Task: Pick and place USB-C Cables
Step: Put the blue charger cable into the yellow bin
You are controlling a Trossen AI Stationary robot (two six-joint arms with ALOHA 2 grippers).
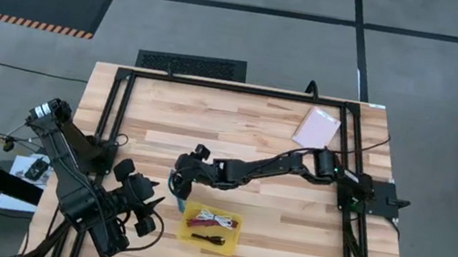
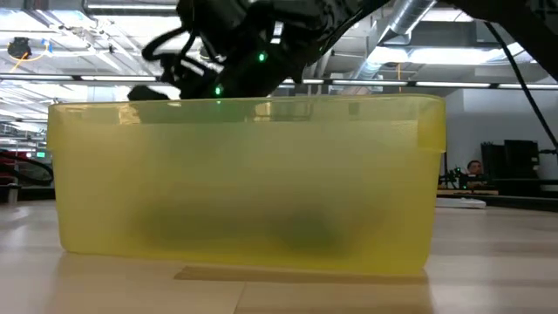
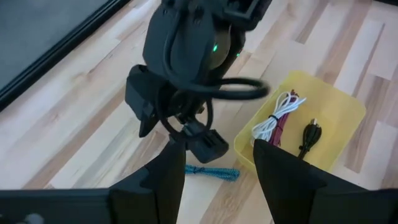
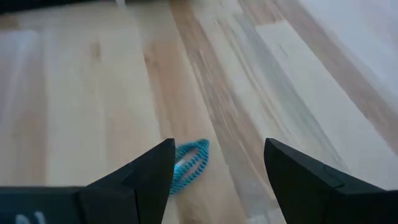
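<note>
High view shows three of the four cables already in the yellow tray (image 1: 232, 242): the white cable (image 3: 268, 121) and dark red cable (image 3: 285, 119) lie tangled together, and the black cable (image 3: 309, 137) sits beside them. Only the teal cable (image 4: 190, 158) is left, I'd say, lying on the bare table (image 1: 248, 127) just beside the tray's wall. It is a short braided loop, folded flat, bright against the wood. Right hand (image 4: 217, 163) hangs right above it, fingers spread and holding nothing. Left hand (image 3: 214, 168) waits near the table's front left, likewise spread and empty.
</note>
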